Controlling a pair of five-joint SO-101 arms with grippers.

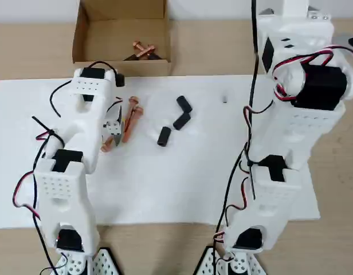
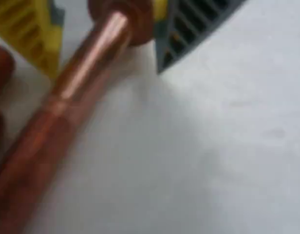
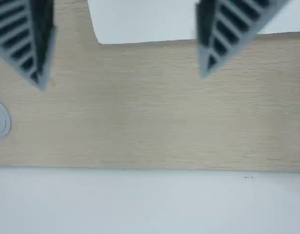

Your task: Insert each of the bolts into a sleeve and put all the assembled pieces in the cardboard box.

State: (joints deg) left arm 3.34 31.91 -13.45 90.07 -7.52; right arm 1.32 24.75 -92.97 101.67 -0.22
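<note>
High view: the left gripper [image 1: 116, 130] sits low on the white sheet [image 1: 165, 189] among copper bolts [image 1: 132, 117]. Three black sleeves [image 1: 181, 121] lie near them, unfilled. The box [image 1: 85, 34] holds copper pieces [image 1: 143, 50].

Left wrist view: the jaws stand narrowly parted about a bolt [image 2: 86, 68] lying on the sheet, with the grey finger [image 2: 189, 24] at its head.

Right wrist view: the right gripper [image 3: 121, 79] gapes wide above the bare table [image 3: 150, 122].

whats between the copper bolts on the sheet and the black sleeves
Nothing: in the high view a bare stretch of white sheet separates the copper-coloured metal bolts from the short black cylindrical sleeves.
</note>
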